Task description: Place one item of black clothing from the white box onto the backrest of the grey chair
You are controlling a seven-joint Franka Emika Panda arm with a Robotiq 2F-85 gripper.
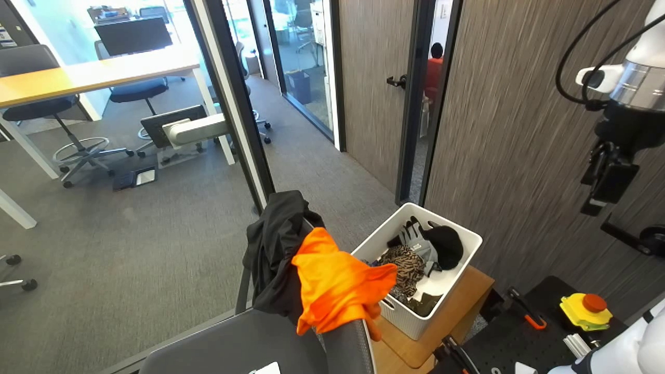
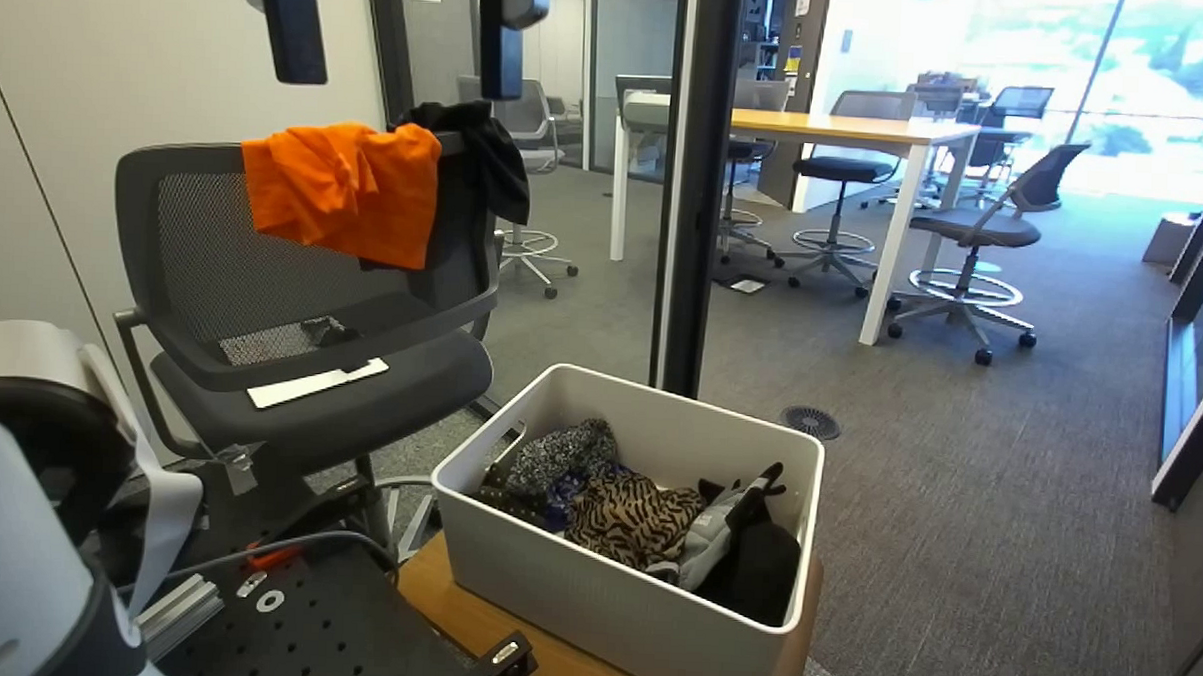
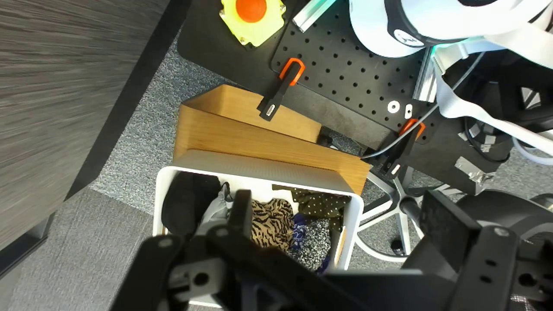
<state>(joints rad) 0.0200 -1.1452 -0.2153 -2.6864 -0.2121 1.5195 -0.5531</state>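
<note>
The white box holds several clothing items. A black clothing item lies at one end of the box, beside a grey glove. The grey chair stands near the box. A black garment hangs over one end of its backrest, next to an orange cloth. My gripper is open and empty, high above the level of the box. Its fingers hide part of the box in the wrist view.
The box stands on a wooden stand. A black perforated plate with clamps and a yellow-and-red button is beside it. A wood-grain wall and a dark glass-wall post stand close by.
</note>
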